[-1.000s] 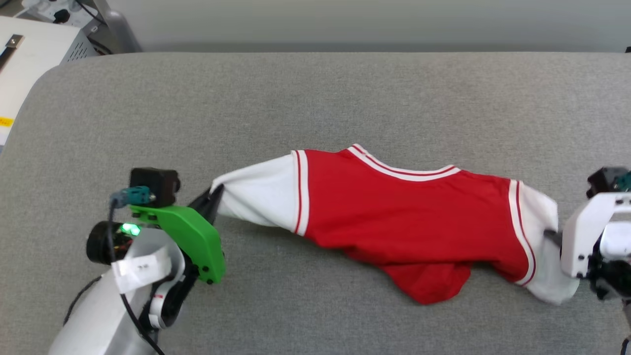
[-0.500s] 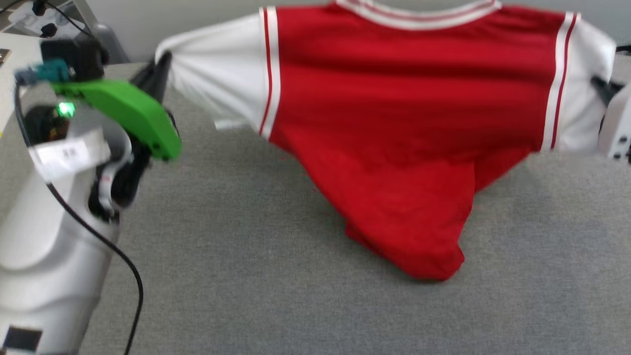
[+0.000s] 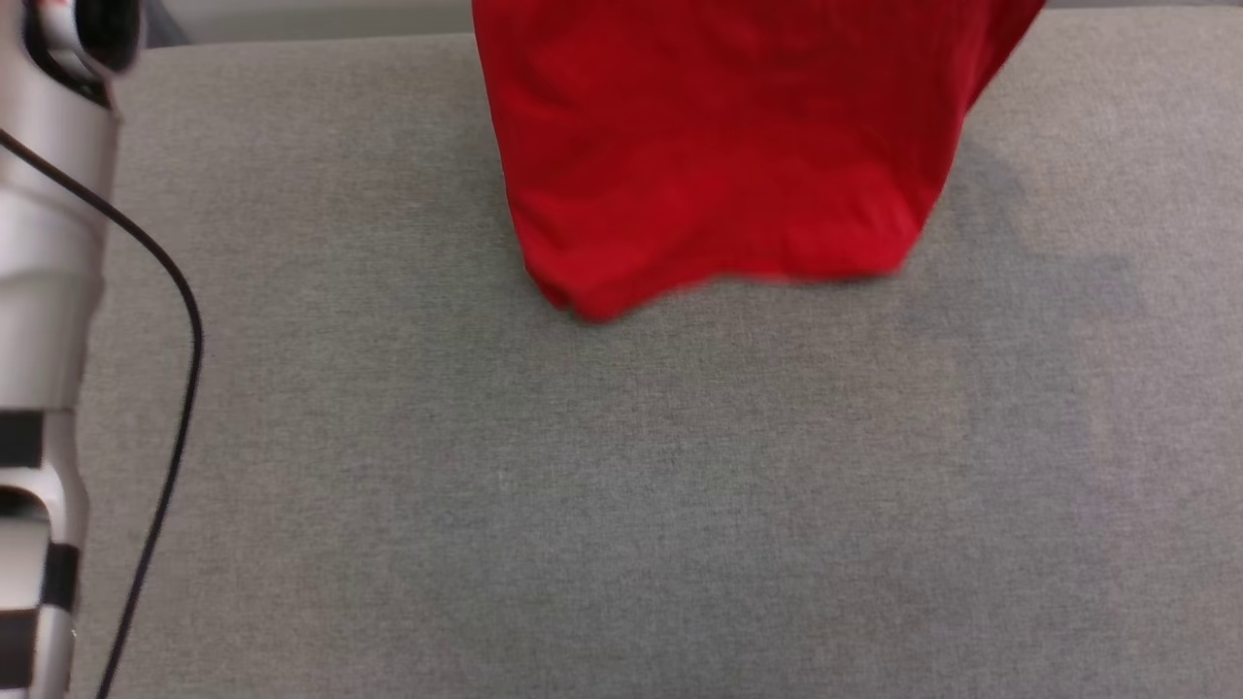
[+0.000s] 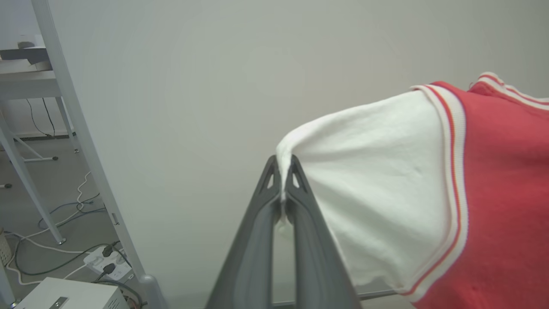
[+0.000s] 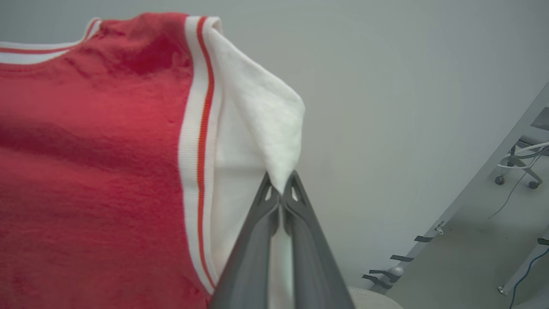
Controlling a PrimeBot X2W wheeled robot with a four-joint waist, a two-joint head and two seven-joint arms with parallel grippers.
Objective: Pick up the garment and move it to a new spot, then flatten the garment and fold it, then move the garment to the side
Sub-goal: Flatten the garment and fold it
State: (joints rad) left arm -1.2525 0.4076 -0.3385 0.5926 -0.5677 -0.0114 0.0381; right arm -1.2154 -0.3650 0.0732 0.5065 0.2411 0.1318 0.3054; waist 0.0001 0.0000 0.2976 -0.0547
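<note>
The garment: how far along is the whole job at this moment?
Pickup looks done: the left fingers and right fingers each pinch a white sleeve, and the garment hangs over the grey surface. In hand: carrying it. Left: laying down, flattening, folding, moving aside.

garment above padded surface, perhaps touching it

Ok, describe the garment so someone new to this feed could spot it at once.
Start at the wide grey surface in the head view: the garment hangs over its far part. It is a red shirt with white sleeves and striped trim, one sleeve pinched in the left gripper, the other in the right gripper. Nothing else in view is red.
</note>
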